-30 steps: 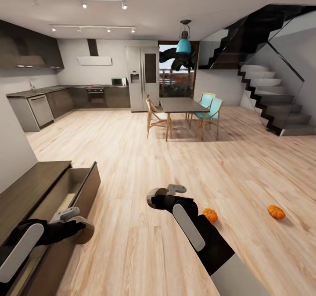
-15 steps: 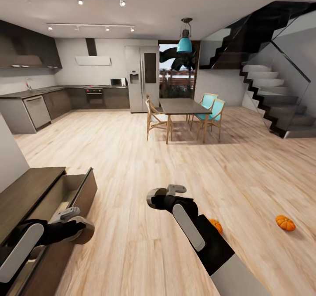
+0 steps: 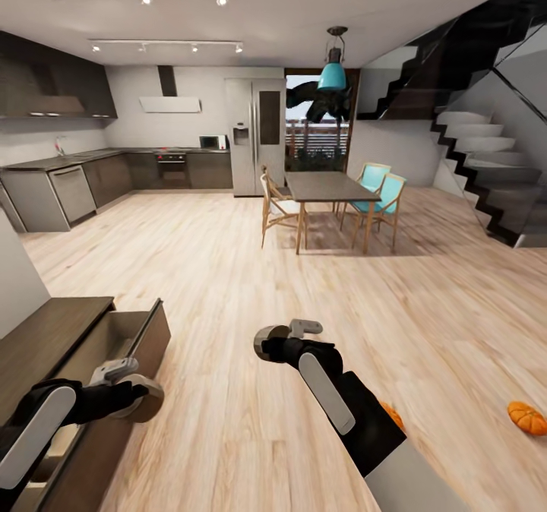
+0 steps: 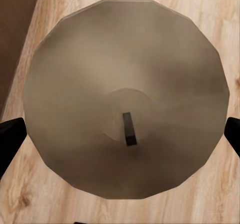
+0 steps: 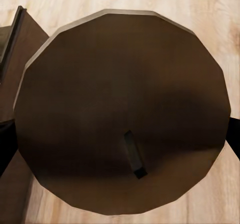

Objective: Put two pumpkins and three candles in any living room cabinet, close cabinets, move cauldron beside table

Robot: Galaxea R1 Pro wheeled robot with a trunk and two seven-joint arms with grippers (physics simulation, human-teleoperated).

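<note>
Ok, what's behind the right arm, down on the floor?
A pumpkin: just an orange edge shows past the right arm; the rest is covered. The other pumpkin lies in the open, further right.

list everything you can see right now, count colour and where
candles: 2, beige-grey, one in the left gripper, one in the right gripper
pumpkins: 2, orange, on the floor at right, one in the open, one partly behind the right arm
cabinet: 1, dark brown, lower left, drawer open
dining table: 1, dark top, mid room
chairs: 2 turquoise, 2 wooden, around the table
fridge: 1, silver, back wall
kitchen units: grey, back left
pendant lamp: 1, turquoise, above the table
stairs: dark, right
left gripper: shut on a candle, beside the open drawer
right gripper: shut on a candle, above the floor
</note>
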